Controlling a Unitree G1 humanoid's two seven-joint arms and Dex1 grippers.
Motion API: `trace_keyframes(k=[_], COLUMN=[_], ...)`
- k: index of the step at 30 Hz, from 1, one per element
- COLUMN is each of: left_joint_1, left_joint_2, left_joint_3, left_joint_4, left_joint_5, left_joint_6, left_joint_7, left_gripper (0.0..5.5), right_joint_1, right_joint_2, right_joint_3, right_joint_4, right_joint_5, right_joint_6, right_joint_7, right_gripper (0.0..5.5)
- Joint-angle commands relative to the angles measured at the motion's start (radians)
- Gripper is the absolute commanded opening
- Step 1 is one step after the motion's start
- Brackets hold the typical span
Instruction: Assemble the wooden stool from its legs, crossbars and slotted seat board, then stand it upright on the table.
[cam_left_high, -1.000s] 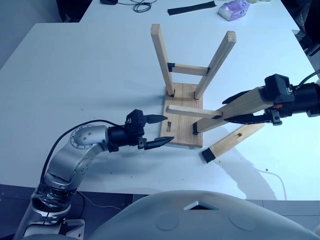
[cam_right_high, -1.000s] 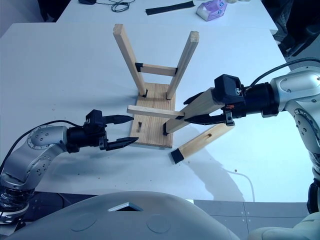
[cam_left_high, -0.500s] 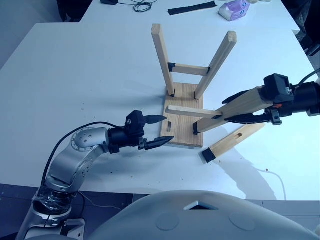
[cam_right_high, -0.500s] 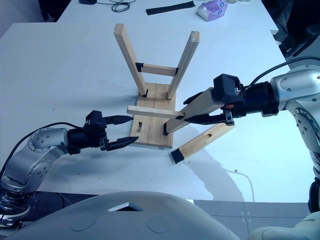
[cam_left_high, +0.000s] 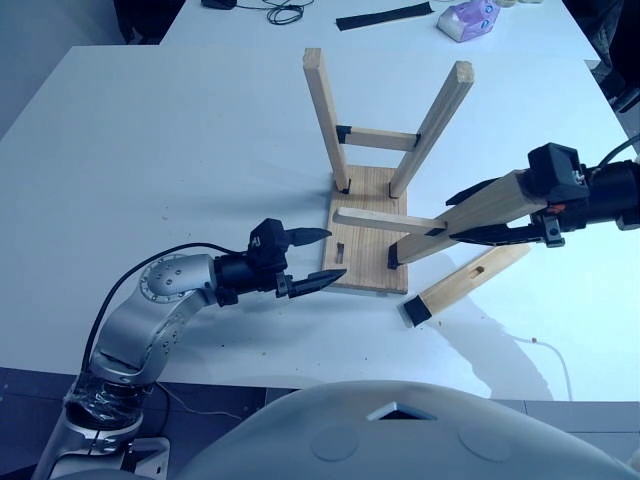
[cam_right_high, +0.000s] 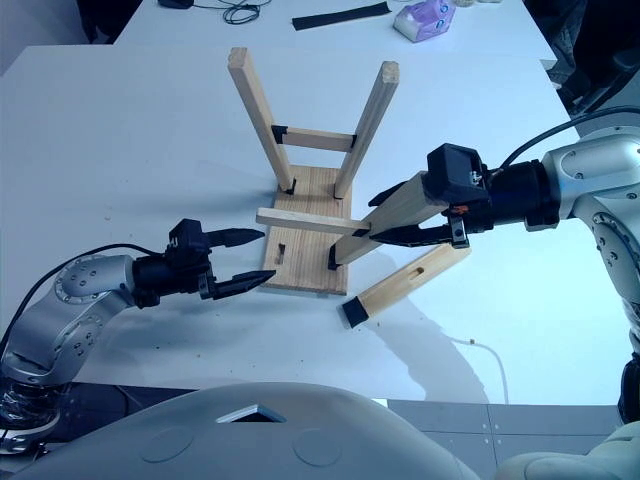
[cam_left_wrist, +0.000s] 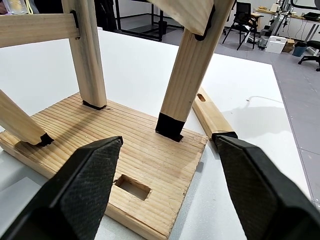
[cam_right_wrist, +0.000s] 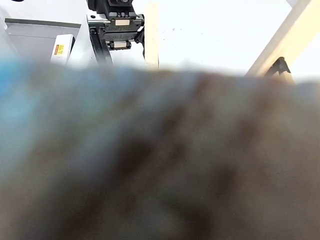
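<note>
Leg (cam_left_high: 487, 204) in right gripper (cam_left_high: 455, 218) still at the same height

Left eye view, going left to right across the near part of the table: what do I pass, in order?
In order: left pincer, open → seat board → tilted leg, held in the right pincer. The other leg lying on the table overlaps these, so it is left out.

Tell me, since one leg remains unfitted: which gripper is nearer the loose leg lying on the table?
Right. The right gripper holds the tilted leg just beyond the loose leg; the left gripper hovers open on the opposite side of the seat board.
</note>
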Motion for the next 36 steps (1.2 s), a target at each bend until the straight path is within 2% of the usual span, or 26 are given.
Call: trace_keyframes(k=[1,18,36], left_joint_1=[-0.005,-0.003,0.0], left_joint_2=[0.0,-0.009,-0.023], left_joint_3=[0.011,0.019,0.016], left_joint_4=[0.006,0.009,-0.001], left_joint_5=[0.001,-0.003,0.003], left_joint_6=[0.009,0.015,0.025], left_joint_7=[0.01,0.031,0.043], left_gripper=[3.47,3.47,3.47], right_joint_1=[0.015,-0.023,-0.004], right_joint_2=[-0.015,-0.016,0.013], right_joint_3=[-0.006,-0.009,0.1], right_joint_4=[-0.021,-0.038,-0.068], right_joint_5=[-0.002,0.018,-0.051], right_joint_6=[0.029,0.066,0.089], right_joint_7=[-0.012,-0.01,-0.084], right_gripper=[2.04,2.04,2.04])
